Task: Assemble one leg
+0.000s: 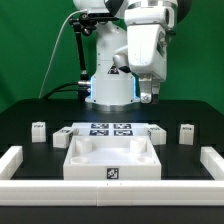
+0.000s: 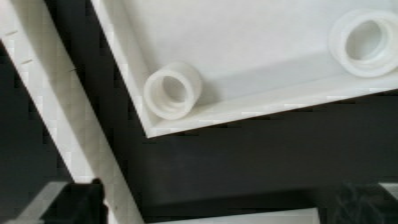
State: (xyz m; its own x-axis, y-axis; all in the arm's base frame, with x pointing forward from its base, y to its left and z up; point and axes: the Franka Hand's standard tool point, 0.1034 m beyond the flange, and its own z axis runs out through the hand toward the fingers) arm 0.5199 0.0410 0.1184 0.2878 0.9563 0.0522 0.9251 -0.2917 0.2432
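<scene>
Your fingers (image 1: 148, 96) hang in the air above the worktop (image 1: 30, 112), well clear of every part. They are spread wide and hold nothing. In the wrist view they (image 2: 57, 203) show only as dark, blurred shapes far apart, with the end of a white rail and another white part between them.

The nearest leg (image 1: 157, 133) lies on its side on the worktop, well below the fingers and slightly toward the exterior view's right. A second leg (image 1: 186, 132) stands farther out on that same side. Two more legs (image 1: 38, 131) are well off from the fingers toward the exterior view's left. No leg touches the fingers.

The square tray (image 1: 88, 172) lies below the fingers and nearer the camera, with a tag on its front wall. The marker board (image 1: 110, 128) lies flat just behind it. Long white rails (image 1: 18, 160) lie along the worktop's outer sides.

The wrist view looks down past the fingers onto a corner of the tray (image 2: 267, 50). A round socket (image 2: 173, 88) sits near that corner, and a rail (image 2: 71, 130) runs slantwise beside the tray's edge. You can see there that the two don't touch.
</scene>
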